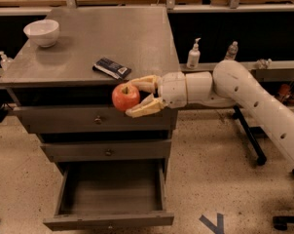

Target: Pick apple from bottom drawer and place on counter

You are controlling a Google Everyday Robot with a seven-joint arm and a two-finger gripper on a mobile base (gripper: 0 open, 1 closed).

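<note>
My gripper (133, 98) is shut on the red-orange apple (125, 97) and holds it in the air in front of the top drawer's face, just below the front edge of the counter (113, 38). The white arm reaches in from the right. The bottom drawer (110, 194) is pulled open below, and its grey tray holds nothing that I can see.
A white bowl (41, 32) sits at the counter's back left. A dark flat packet (112, 68) lies near the counter's front edge, just above the apple. Bottles (193, 54) stand on a shelf to the right. Wooden benches with cables run behind.
</note>
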